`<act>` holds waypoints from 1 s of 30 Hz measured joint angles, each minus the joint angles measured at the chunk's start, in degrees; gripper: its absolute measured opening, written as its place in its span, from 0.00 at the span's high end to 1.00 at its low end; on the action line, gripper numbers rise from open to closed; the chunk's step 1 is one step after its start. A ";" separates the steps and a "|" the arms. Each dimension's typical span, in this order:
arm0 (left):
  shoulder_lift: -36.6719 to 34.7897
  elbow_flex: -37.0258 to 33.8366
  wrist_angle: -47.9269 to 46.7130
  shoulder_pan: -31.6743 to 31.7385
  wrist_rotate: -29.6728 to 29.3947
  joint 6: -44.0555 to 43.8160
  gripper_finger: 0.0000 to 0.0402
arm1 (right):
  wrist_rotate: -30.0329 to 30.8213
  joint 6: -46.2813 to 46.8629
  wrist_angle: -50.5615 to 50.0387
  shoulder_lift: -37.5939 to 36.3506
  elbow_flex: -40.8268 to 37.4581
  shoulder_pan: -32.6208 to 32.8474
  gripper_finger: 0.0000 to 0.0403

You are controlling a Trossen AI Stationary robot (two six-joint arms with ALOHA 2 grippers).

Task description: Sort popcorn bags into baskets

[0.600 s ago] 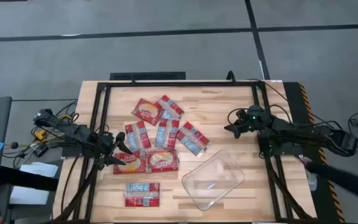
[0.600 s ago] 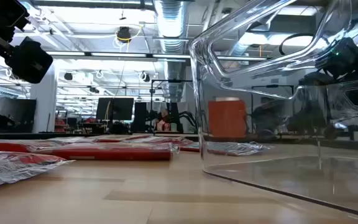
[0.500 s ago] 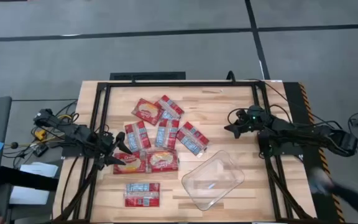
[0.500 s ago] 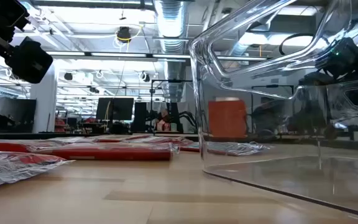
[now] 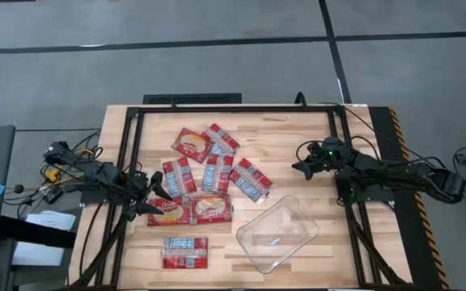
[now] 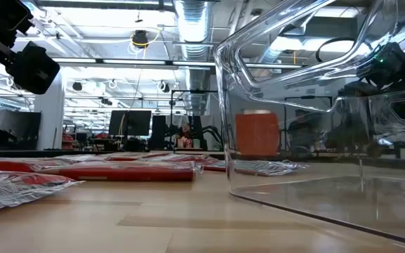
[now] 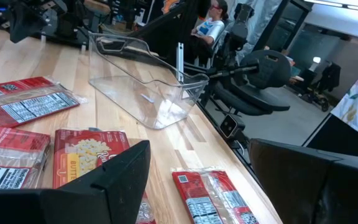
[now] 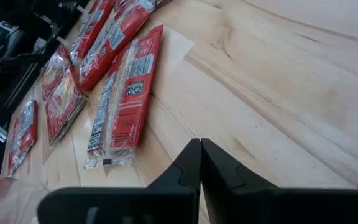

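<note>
Several red popcorn bags lie flat in a loose cluster on the wooden table, left of centre. One more bag lies apart by the near edge. The clear plastic tub stands to the cluster's right, nearer the near edge, and fills the right of the low view. My left gripper hangs open above the cluster's left side, over a bag with a yellow popcorn picture. It shows raised in the low view. My right gripper is shut and waits low over bare wood right of the bags.
A dark metal frame runs around the tabletop. Bare wood lies between the cluster and my right gripper and along the near edge beside the tub. Cables and boxes sit off the table's left side. People sit in the room beyond.
</note>
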 joint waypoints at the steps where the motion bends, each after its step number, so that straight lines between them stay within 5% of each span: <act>1: 0.01 0.00 0.00 0.00 0.00 0.00 0.35 | 0.00 -0.01 0.01 0.01 0.00 0.01 0.93; 30: 0.02 -0.04 0.57 0.01 -2.71 0.76 0.35 | 0.02 0.00 0.02 0.00 0.00 0.00 0.91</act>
